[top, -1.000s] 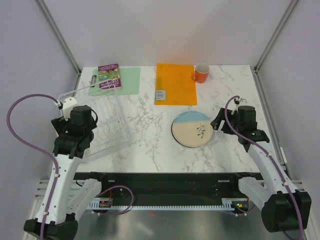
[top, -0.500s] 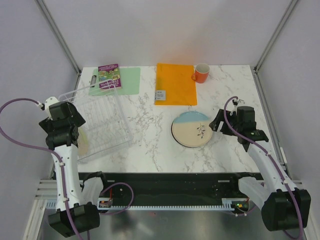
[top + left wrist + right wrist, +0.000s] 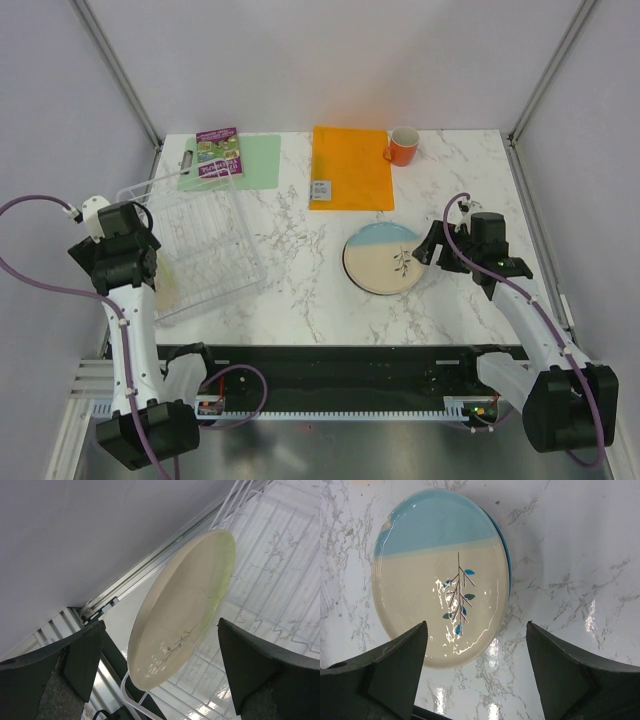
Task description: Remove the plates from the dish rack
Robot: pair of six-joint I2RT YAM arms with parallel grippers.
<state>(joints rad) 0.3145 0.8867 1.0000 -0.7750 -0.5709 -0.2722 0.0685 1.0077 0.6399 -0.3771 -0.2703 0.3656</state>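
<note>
The blue-and-beige plate [image 3: 385,258] lies flat, well right of the dish rack [image 3: 205,235].

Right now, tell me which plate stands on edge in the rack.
The cream plate with the thin sprig, leaning on edge at the left end of the dish rack. The blue-and-beige plate lies flat on the table instead.

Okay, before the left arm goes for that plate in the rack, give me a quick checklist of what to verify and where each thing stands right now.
1. Left gripper open: ok.
2. Cream plate centred between its fingers in the left wrist view: ok.
3. Plate rim between the fingers: cannot tell.
4. Cream plate sits in the dish rack: ok.
5. Right gripper open, holding nothing: ok.
6. Blue and beige plate flat on the table, away from the rack: ok.
</note>
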